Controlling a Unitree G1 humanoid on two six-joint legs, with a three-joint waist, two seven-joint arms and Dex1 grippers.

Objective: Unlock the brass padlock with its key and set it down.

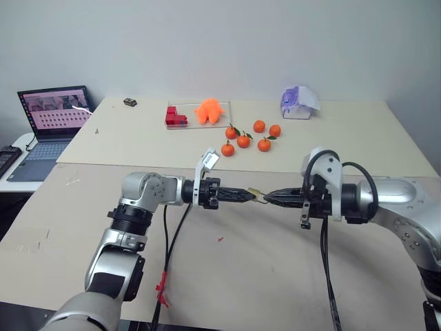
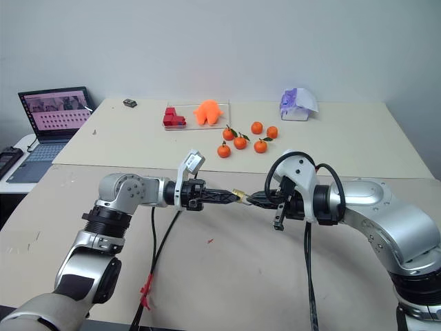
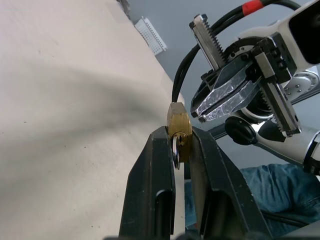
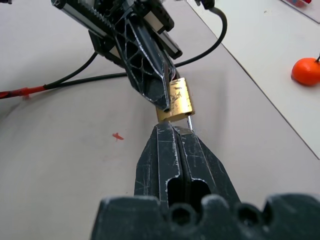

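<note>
Grippers meet nose to nose above the near table [image 1: 227, 276], and we have the padlock [image 1: 253, 194] right between them in mid-air. Our left gripper [image 1: 247, 197] is clamped on the brass body: from its wrist we see the two black fingers [image 3: 150, 190] squeezing the padlock at the key end, body sticking out past the tips. Our right gripper [image 1: 270, 198] comes in from the other side, level with it, fingers pressed tight together. From the right wrist, a thin silvery sliver, the shackle [image 4: 189, 121], shows at the padlock's lower corner, just at our closed fingertips. Whether those tips actually pinch the shackle, we cannot tell; the padlock's edge sits right against them.

Behind, on the far table [image 1: 358, 138], six tangerines [image 1: 243, 141] lie in a loose cluster, with an orange toy [image 1: 209, 111] and red blocks [image 1: 175, 116] on a clear tray beyond them. A white and purple thing [image 1: 298, 103] stands near the back edge, a laptop [image 1: 54, 117] open at far left.
</note>
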